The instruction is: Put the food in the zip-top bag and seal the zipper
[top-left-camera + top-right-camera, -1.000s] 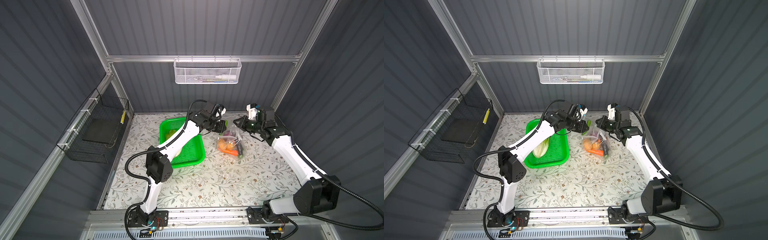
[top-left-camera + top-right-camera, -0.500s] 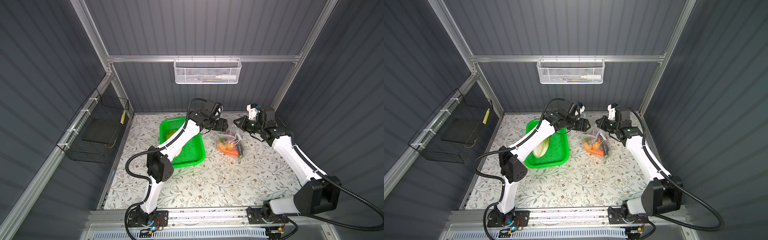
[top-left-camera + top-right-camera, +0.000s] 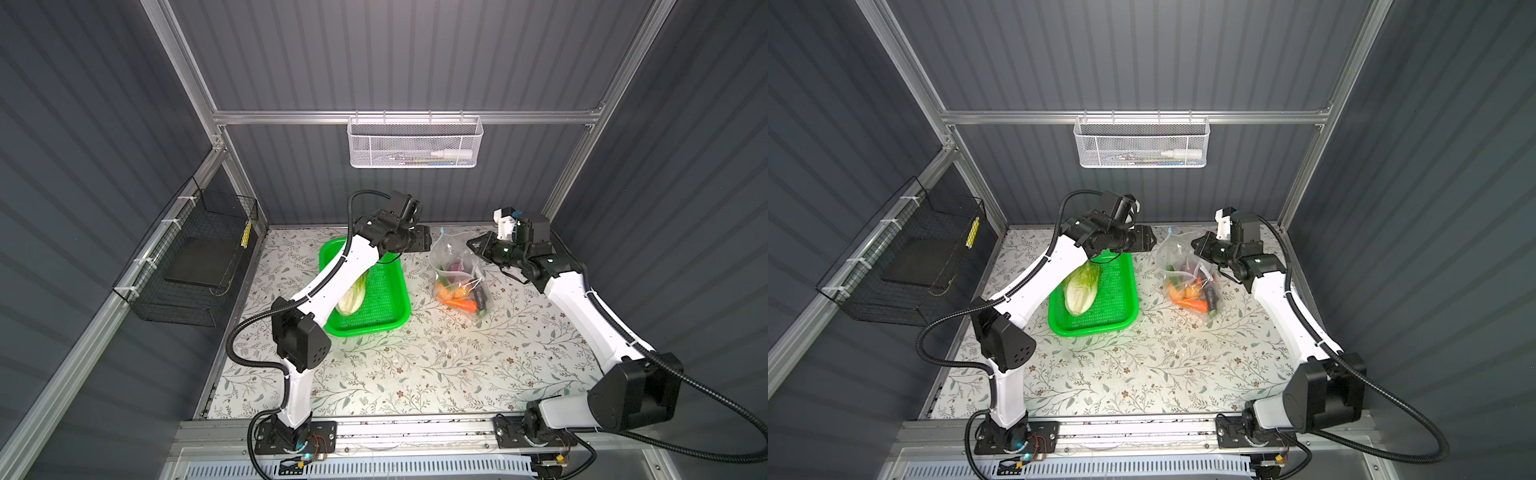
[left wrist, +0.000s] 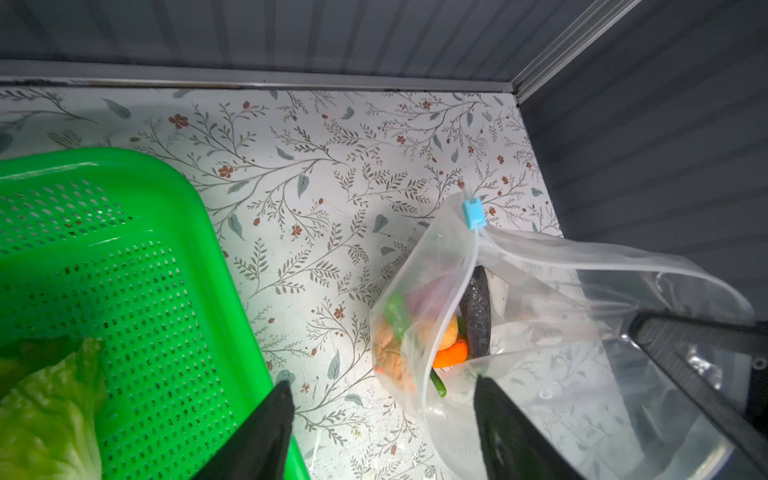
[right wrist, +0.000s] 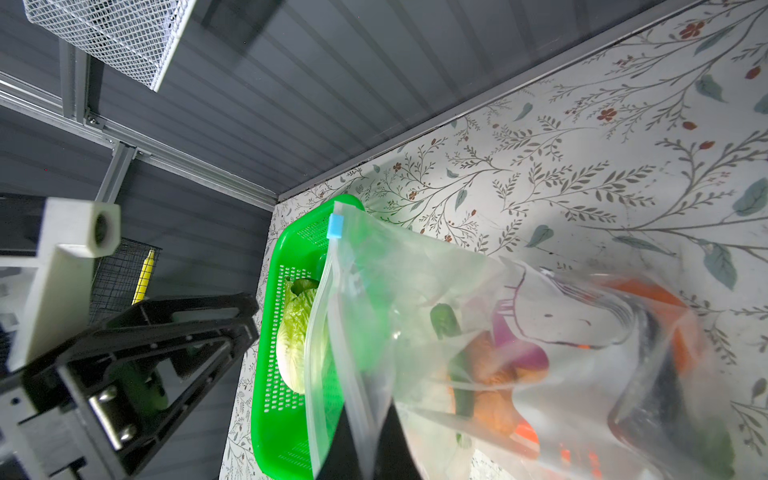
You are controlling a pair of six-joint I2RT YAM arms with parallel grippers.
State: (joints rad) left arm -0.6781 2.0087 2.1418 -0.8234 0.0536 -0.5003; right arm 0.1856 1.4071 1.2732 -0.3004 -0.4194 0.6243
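In both top views the left pincer (image 3: 426,243) (image 3: 1148,241) has let go and drawn back. A second ago it was nosed up to the mouth of the clear, crinkly plastic zip-top bag (image 3: 453,266) (image 3: 1177,257), nearly closed. Now it stands released and empty, just short of the bag. The right pincer (image 3: 473,247) (image 3: 1196,245) hasn't budged: it stays clenched on the bag's rim opposite, holding the mouth up off the flower-patterned desk (image 3: 415,365). Below both pincers, inside the bag, lie the orange toy carrot (image 3: 459,304) and dark toy eggplant (image 3: 480,296) among other pieces. Behind the left pincer, under its arm, the pale-green toy napa cabbage (image 3: 351,297) (image 3: 1081,286) lies in the bright green perforated plastic basket (image 3: 361,331).

From the left wrist, the left pincer (image 4: 382,390) is plainly spread, with only desk and the bag's edge between its fingers. The bag (image 4: 540,291) gapes just ahead, with the small light-blue slider tab (image 4: 473,212) at the far end of its mouth.

From the right wrist, the right pincer (image 5: 370,440) grips the bag's rim at the zipper strip. The cabbage (image 5: 293,332) shows through the plastic beyond.

My guess is a piece has just been dropped in, though I can't tell which. The cabbage looks like the last piece outside, and the zipper is still unsealed.
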